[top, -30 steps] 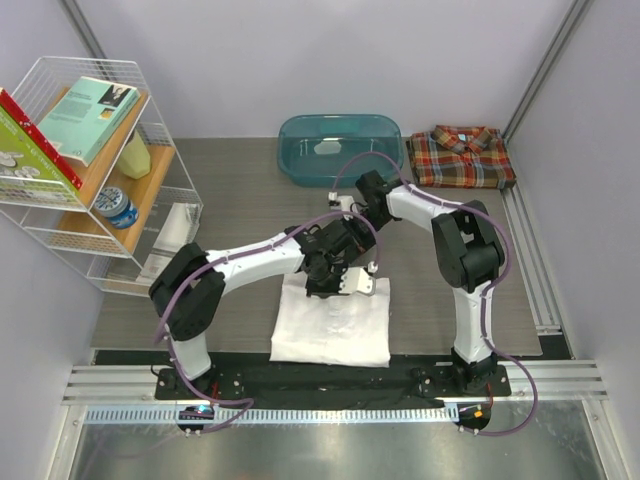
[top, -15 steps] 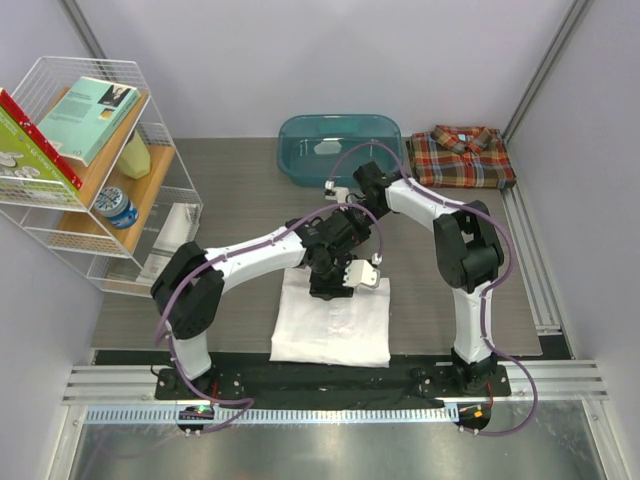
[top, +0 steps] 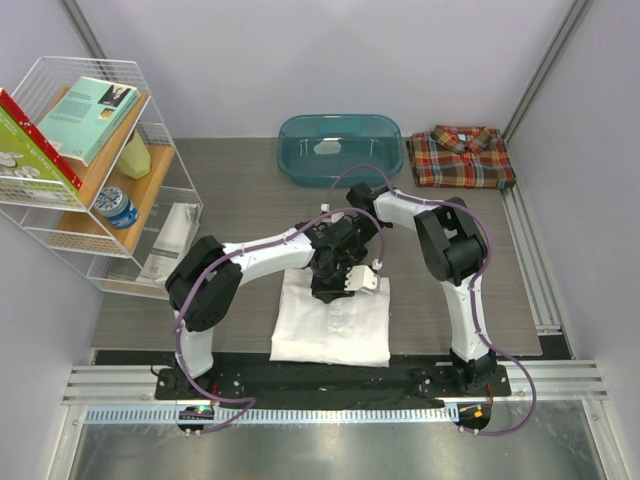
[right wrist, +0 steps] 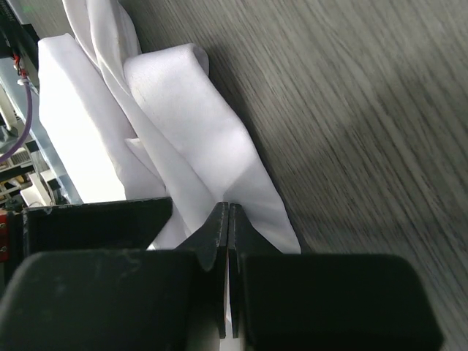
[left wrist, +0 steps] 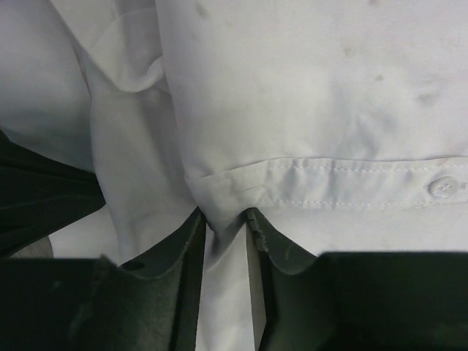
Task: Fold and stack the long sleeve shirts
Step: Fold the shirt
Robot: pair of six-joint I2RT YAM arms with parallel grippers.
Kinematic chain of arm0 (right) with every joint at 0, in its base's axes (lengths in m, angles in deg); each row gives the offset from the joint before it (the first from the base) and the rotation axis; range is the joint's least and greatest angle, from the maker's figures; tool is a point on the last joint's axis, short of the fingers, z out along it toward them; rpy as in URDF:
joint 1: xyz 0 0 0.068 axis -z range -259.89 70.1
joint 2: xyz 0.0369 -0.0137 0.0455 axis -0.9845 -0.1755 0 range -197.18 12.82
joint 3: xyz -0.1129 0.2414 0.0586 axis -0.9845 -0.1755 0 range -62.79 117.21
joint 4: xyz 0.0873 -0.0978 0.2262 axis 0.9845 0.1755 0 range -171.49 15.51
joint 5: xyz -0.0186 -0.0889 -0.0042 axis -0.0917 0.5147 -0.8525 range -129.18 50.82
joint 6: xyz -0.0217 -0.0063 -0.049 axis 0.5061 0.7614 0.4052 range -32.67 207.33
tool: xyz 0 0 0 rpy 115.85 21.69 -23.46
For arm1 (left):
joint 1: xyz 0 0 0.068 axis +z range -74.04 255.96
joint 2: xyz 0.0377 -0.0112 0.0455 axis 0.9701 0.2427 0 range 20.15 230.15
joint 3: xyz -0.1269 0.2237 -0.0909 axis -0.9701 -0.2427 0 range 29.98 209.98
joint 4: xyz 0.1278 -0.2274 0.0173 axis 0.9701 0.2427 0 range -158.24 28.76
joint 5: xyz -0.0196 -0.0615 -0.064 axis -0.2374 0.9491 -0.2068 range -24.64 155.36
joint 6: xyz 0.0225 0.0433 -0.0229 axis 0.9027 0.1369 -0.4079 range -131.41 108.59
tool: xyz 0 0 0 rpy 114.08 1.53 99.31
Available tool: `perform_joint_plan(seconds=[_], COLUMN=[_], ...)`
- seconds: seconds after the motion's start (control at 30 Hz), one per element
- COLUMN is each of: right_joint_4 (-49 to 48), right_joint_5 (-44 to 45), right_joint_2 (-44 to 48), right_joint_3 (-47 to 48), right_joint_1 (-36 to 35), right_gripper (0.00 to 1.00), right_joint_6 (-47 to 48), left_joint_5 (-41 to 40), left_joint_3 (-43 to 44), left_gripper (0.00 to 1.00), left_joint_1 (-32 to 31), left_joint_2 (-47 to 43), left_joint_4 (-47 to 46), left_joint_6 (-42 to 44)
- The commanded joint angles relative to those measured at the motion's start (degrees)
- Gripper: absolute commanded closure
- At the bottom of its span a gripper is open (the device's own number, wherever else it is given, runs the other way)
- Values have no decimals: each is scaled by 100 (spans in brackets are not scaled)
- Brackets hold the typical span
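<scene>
The white shirt (top: pixel 330 322) lies folded on the table in front of the arm bases. My left gripper (top: pixel 350 283) is over its far edge. In the left wrist view that gripper (left wrist: pixel 224 216) pinches a bunched fold of white cloth (left wrist: pixel 307 110) beside a button (left wrist: pixel 442 187). My right gripper (right wrist: pixel 228 208) is shut, its tips nipping a white sleeve (right wrist: pixel 197 124) that trails over the wood. In the top view it is hidden behind the left arm. The plaid shirt (top: pixel 462 157) lies folded at the back right.
A teal tub (top: pixel 340 148) stands at the back centre, just behind both wrists. At the left is a wire shelf (top: pixel 90 170) with books and bottles. A metal rail (top: pixel 530 250) runs down the right side.
My left jaws opened and are closing again on the shirt's far edge. The right arm's elbow swung left, and its wrist dropped behind the left arm.
</scene>
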Motion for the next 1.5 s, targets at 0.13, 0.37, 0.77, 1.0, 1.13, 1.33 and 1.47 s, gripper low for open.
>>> perform_joint_plan(seconds=[0.13, 0.37, 0.77, 1.0, 1.13, 1.33, 1.47], right_joint_4=[-531, -586, -418, -286, 64, 688, 1242], right_joint_5=[917, 865, 645, 741, 960, 1330, 1252], right_joint_2=[189, 277, 277, 233, 286, 645, 970], right_joint_3=[-58, -111, -67, 222, 547, 1128, 1348], right_joint_1=[-1, 8, -9, -9, 8, 421, 834], right_gripper=[98, 98, 98, 98, 89, 63, 53], right_joint_6=[-43, 53, 255, 343, 457, 615, 809], left_joint_5=[85, -127, -443, -470, -487, -400, 65], left_joint_3=[459, 828, 1171, 1162, 1119, 1127, 1215], left_gripper=[97, 100, 100, 99, 84, 57, 48], left_joint_1=[27, 167, 528, 545, 545, 764, 1177], left_joint_2=[-191, -227, -25, -7, -25, -349, -657], left_joint_4=[339, 480, 173, 14, -126, 30, 460], left_joint_6=[-90, 76, 323, 420, 332, 121, -256])
